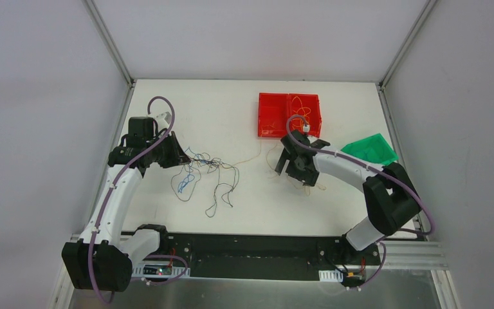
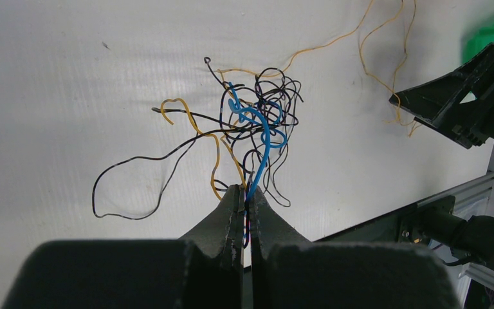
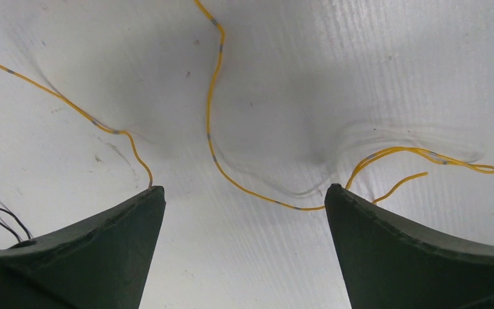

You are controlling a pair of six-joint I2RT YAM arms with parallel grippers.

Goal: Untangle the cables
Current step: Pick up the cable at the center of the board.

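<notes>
While your left end effector (image 2: 244, 194) pinched the cables (image 2: 257, 122), your spread right end effector (image 3: 244, 190) needed one wire (image 3: 208, 129), pulled slowly.

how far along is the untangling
Done: some yellow wires lie in the red bin. In hand: the left gripper is shut on strands of the clump; the right gripper hangs open over a yellow wire. Left: blue, dark and yellow strands, all knotted.
</notes>
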